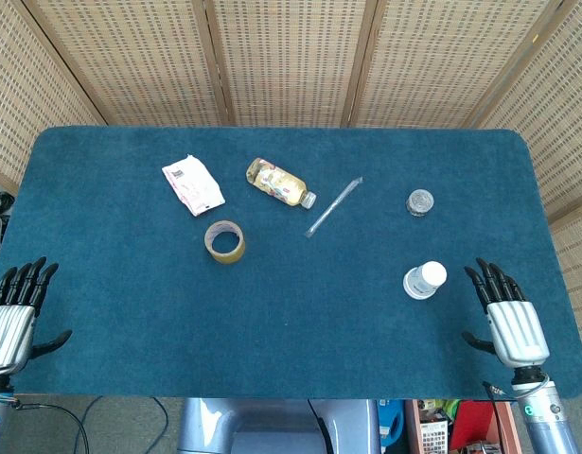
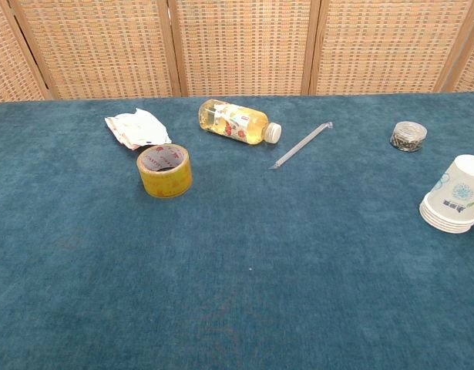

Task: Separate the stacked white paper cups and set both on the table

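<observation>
The stacked white paper cups (image 1: 424, 280) stand upside down on the blue table (image 1: 291, 331) at the right, nested with their rims at the bottom; the chest view shows the cups (image 2: 455, 196) near its right edge. My right hand (image 1: 508, 317) hovers just right of the cups, fingers spread, holding nothing. My left hand (image 1: 16, 312) sits at the table's left front edge, fingers spread and empty. Neither hand shows in the chest view.
A roll of yellow tape (image 1: 224, 241), a crumpled white packet (image 1: 192, 184), a lying bottle of yellow liquid (image 1: 279, 183), a wrapped straw (image 1: 334, 206) and a small clear round container (image 1: 420, 201) lie across the back half of the table.
</observation>
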Action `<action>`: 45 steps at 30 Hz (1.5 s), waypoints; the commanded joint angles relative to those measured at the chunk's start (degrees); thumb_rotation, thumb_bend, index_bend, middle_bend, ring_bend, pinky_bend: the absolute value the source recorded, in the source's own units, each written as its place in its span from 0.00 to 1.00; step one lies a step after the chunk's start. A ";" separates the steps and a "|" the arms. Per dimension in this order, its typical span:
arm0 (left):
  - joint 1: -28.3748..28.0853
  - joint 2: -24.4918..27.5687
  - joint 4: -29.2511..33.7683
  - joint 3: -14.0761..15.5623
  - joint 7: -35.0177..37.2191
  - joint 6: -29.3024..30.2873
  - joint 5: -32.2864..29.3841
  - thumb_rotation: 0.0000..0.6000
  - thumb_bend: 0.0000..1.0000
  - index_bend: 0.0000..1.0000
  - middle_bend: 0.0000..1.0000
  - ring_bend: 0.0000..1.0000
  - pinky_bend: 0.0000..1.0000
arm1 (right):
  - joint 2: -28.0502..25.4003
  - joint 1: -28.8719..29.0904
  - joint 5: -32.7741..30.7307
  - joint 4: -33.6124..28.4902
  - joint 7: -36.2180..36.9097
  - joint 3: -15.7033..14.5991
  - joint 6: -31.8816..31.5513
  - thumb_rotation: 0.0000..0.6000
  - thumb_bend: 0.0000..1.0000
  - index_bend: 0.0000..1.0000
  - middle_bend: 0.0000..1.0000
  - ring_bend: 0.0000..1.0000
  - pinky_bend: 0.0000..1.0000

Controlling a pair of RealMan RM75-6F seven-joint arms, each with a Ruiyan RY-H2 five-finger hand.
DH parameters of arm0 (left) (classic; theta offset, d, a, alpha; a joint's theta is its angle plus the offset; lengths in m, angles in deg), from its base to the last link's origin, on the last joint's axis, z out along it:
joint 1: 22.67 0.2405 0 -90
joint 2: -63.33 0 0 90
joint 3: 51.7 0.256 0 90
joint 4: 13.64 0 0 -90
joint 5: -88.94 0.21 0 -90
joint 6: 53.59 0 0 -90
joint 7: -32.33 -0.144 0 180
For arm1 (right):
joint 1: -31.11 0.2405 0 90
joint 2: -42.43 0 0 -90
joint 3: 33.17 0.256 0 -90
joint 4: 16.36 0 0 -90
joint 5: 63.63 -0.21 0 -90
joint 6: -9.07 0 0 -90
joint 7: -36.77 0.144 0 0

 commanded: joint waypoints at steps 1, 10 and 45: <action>0.00 0.01 -0.06 -0.01 -0.13 0.08 0.07 1.00 0.18 0.00 0.00 0.00 0.00 | -0.01 0.00 0.03 -0.04 -0.02 0.03 0.03 1.00 0.13 0.07 0.00 0.00 0.19; 0.29 0.50 0.29 -0.12 0.68 0.81 0.33 1.00 0.18 0.00 0.00 0.00 0.00 | -0.20 -0.16 0.92 -0.70 -0.03 -0.14 -0.40 1.00 0.13 0.07 0.00 0.00 0.19; -0.15 0.08 0.24 -0.05 -0.22 -0.39 -0.20 1.00 0.18 0.00 0.00 0.00 0.00 | -7.00 11.53 -18.45 -13.31 -15.37 8.58 16.55 1.00 0.13 0.16 0.01 0.00 0.23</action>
